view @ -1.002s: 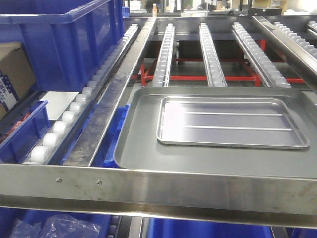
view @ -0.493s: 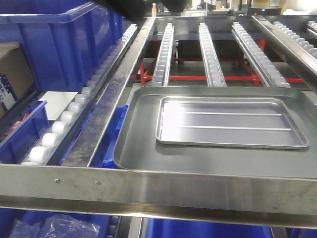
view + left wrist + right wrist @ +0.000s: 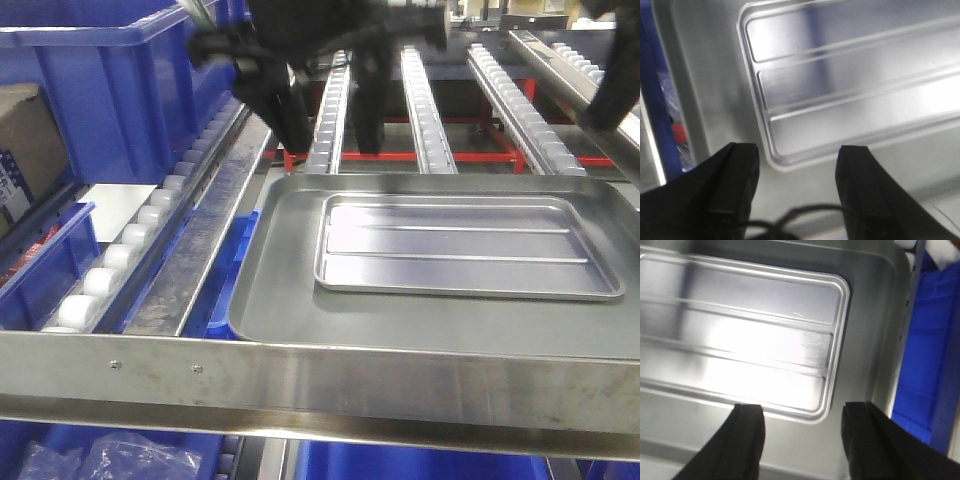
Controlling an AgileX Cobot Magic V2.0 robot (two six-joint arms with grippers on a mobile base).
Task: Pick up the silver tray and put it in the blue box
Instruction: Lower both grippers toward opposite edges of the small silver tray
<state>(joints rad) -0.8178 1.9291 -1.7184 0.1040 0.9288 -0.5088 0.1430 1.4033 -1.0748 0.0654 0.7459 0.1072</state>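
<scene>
— position of silver tray [image 3: 465, 245]?
— flat inside larger grey tray [image 3: 285, 300], toward its right side, not touching grey rim. shiny base up, two long ridges running left to right.
— blue box [image 3: 130, 90]?
— far left, beside lane of white rollers [image 3: 130, 250], well apart from silver tray.
— left gripper [image 3: 795, 152]?
— wide open, nothing held. in wrist view, black fingers [image 3: 735, 170] spread on either side of a left corner of silver tray. in front view, hanging near far rim of grey tray, on its left part, touching neither tray.
— right gripper [image 3: 802, 410]?
— wide open too, empty. fingers [image 3: 747, 435] framing a rounded right corner of silver tray from above. in front view only one dark finger visible, at far right. height over tray: cannot tell.
</scene>
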